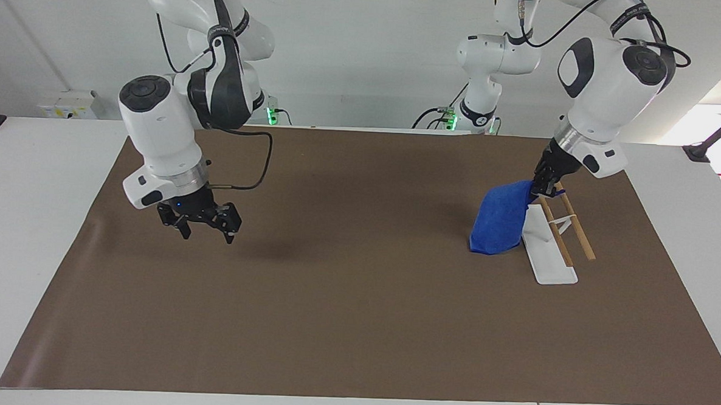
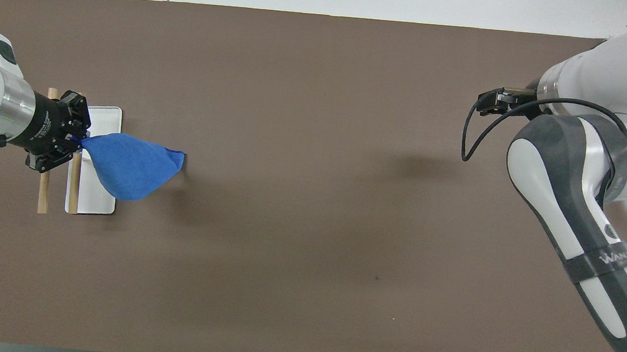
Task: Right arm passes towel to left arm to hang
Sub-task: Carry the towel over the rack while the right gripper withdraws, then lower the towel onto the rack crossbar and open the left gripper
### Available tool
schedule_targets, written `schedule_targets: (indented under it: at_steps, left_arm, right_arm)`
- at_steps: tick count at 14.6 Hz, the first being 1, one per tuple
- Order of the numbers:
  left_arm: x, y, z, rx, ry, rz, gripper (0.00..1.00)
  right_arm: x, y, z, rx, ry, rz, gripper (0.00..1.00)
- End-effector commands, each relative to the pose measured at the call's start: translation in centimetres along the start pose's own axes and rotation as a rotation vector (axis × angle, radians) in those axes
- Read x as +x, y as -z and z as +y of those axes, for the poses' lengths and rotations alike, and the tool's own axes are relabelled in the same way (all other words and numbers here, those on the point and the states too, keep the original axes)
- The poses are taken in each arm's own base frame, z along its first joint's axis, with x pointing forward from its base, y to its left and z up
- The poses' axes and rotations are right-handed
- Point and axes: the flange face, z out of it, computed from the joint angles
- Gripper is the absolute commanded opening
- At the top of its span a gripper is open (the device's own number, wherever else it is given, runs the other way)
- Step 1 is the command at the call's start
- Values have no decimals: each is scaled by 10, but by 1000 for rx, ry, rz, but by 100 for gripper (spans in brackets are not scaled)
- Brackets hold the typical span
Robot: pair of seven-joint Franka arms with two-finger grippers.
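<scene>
My left gripper point(image 1: 542, 189) is shut on one corner of the blue towel point(image 1: 497, 219) and holds it up over the rack. The towel hangs down as one loose fold beside the rack's white base point(image 1: 553, 267), toward the table's middle. I cannot tell whether its lower end touches the mat. In the overhead view the left gripper point(image 2: 78, 139) is over the wooden rails point(image 2: 43, 199), and the towel point(image 2: 131, 166) spreads out from it. My right gripper point(image 1: 208, 235) is open and empty, well above the mat toward the right arm's end; it also shows in the overhead view point(image 2: 493, 99).
The rack has two wooden rails point(image 1: 570, 219) on a white base plate point(image 2: 90, 200), at the left arm's end of the table. A brown mat point(image 1: 355, 324) covers the table. A black cable point(image 2: 471, 132) loops from the right wrist.
</scene>
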Motion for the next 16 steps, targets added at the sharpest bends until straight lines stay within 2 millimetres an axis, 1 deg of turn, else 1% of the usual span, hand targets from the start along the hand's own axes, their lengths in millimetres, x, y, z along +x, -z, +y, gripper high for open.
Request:
schedule_targets:
  at_steps: [1, 2, 3, 5, 6, 7, 8, 9, 11, 12, 13, 15, 16]
  left_arm:
    - [19, 4, -21, 55, -33, 70, 0]
    - [29, 3, -24, 67, -25, 88, 0]
    - [36, 1, -26, 81, -45, 111, 0]
    - [60, 1, -36, 103, -86, 141, 0]
    - [65, 2, -37, 114, -137, 166, 0]
    - [70, 4, -37, 124, -195, 208, 0]
    - [74, 6, -35, 128, -246, 249, 0]
    - [76, 7, -34, 132, -294, 282, 0]
    - [82, 10, -35, 158, -374, 322, 0]
    - [92, 11, -39, 172, -399, 340, 0]
    - [96, 12, -38, 159, -416, 354, 0]
    - [108, -2, -33, 155, -411, 354, 0]
    - [111, -4, -32, 151, -409, 356, 0]
  right_arm:
    - [-4, 49, 18, -37, 21, -34, 100]
    - [-9, 63, 26, -37, 25, -41, 100]
    - [-17, 81, 35, -39, 25, -41, 100]
    - [-34, 109, 46, -44, 6, -55, 100]
    - [-44, 121, 58, -45, -14, -74, 100]
    - [-49, 130, 68, -49, -33, -79, 100]
    - [-50, 132, 70, -50, -29, -83, 100]
    - [-50, 136, 81, -50, -16, -88, 100]
    - [-55, 139, 90, -51, -9, -120, 100]
    - [-59, 144, 91, -52, -11, -123, 100]
    - [-58, 149, 92, -56, -10, -116, 100]
    - [-59, 150, 88, -50, -4, -130, 100]
    - [-60, 152, 86, -43, -2, -144, 100]
